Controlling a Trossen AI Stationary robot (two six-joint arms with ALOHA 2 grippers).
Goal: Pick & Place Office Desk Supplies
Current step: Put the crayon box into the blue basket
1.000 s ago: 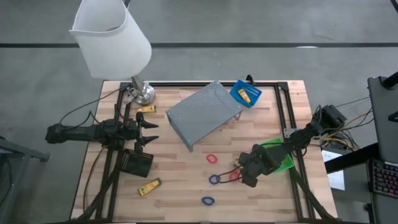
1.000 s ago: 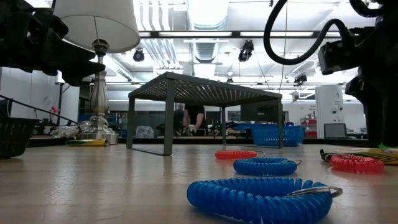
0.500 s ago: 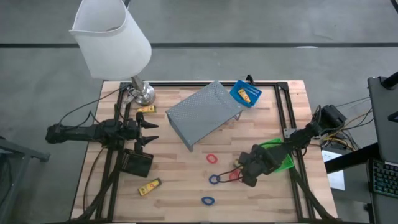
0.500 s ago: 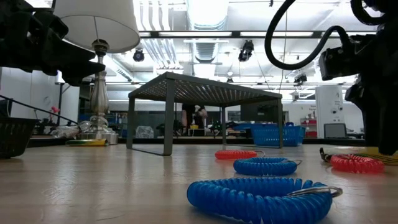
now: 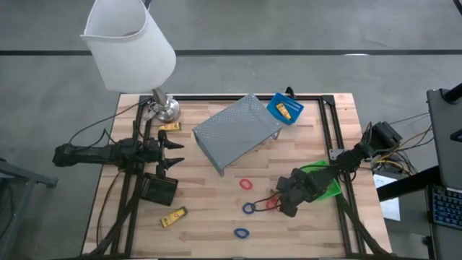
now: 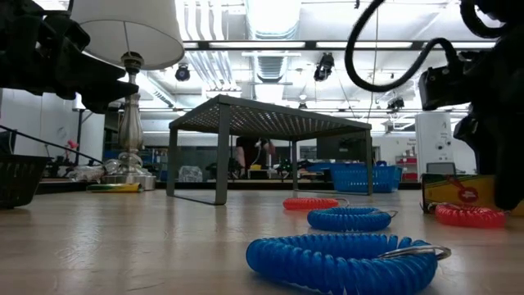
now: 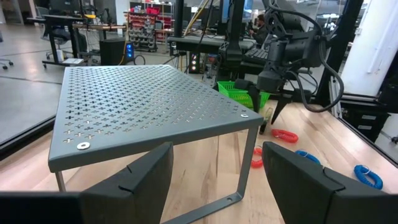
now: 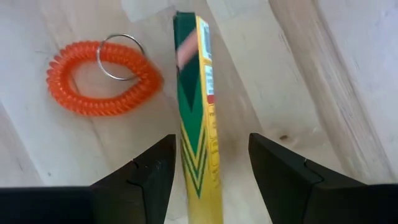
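Overhead, right gripper (image 5: 276, 207) low over counter (image 5: 209, 209) beside green bin (image 5: 326, 182); low view, yellow box (image 6: 458, 192) on edge; right wrist, jaws spread astride it, red loop (image 8: 99, 78) adjacent: a skewed closing likely topples it; left gripper (image 5: 175, 152) spread, idle.

Wooden plank tabletop (image 5: 209, 202); perforated matt grey metal shelf (image 7: 143, 106); coiled glossy plastic loop (image 8: 99, 78).

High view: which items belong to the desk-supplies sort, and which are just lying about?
Job: yellow crayon boxes, one standing between the open right gripper fingers; red coil loops; blue coil loops; black bin, blue bin, green bin. Left gripper waits, open.
Lying about: lamp; perforated metal riser.
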